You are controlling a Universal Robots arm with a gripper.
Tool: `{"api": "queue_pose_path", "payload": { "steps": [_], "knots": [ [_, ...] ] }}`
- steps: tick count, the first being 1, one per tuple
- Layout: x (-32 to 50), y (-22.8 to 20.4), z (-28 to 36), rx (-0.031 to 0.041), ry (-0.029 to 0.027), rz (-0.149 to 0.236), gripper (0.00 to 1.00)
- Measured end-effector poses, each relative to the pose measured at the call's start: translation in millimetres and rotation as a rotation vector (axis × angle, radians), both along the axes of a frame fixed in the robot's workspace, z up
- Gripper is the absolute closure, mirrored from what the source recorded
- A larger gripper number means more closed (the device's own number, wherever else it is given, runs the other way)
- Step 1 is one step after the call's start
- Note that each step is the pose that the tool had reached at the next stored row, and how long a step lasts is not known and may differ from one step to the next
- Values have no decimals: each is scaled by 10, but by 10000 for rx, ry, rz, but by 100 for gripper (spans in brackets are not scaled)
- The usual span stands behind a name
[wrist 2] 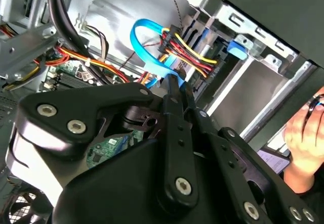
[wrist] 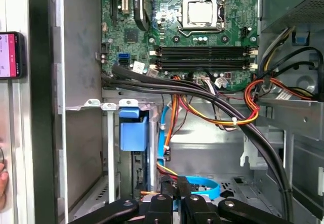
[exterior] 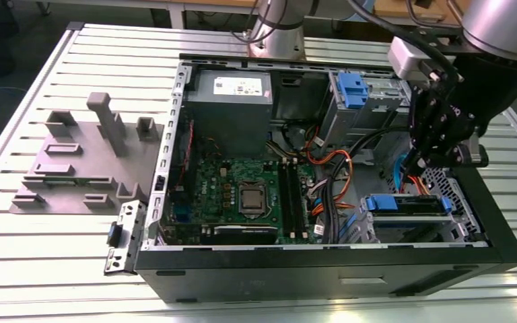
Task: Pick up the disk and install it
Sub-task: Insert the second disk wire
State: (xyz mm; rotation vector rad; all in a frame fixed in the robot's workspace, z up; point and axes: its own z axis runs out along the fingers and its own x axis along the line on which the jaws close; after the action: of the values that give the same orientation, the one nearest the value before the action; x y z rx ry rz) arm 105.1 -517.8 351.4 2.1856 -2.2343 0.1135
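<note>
1. Inside the open computer case (exterior: 501, 229), the gripper (exterior: 427, 161) hangs over the corner with the drive cage (exterior: 366, 225). Its fingers (wrist 2: 174, 95) are nearly closed with a small gap left. Whether they hold a blue data cable that runs by them cannot be told.
2. Just below the fingertips, offset toward the cage, is the disk (exterior: 404, 204). It sits in the cage slot. Its blue carrier ends are plain to see; so is the dark body between them.
3. First wrist view: the blue carrier (wrist: 134, 130) lies ahead of the fingertips and to one side. It is near them but not touching.
4. Long axis, as a judgement: the carrier's thin edge runs roughly parallel to the fingers' reach, so the slot opens along the tool's own line.
5. The blue data cable (wrist: 202, 184) loops right at the fingertips, between tool and cage; whether they touch cannot be told.
6. Status, as a judgement: the disk looks seated or nearly so, but how deep it sits cannot be told.
</note>
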Motion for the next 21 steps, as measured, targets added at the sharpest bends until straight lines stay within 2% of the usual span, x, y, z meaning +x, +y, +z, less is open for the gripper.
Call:
{"api": "queue_pose_path", "payload": {
  "steps": [3,4,5,8,9,11,16,21],
  "knots": [
    [-22,-52,-5,34,-4,21,84],
    [-30,-65,-9,66,-5,26,84],
    [-35,-73,-16,132,-5,31,84],
    [-47,-101,-30,414,-8,38,84],
    [-50,-119,-33,478,-12,39,84],
    [-54,-160,-38,521,-30,40,84],
    [-65,-223,-51,667,-82,84,84],
    [-82,-328,-75,735,-103,109,84]
  ]
}}
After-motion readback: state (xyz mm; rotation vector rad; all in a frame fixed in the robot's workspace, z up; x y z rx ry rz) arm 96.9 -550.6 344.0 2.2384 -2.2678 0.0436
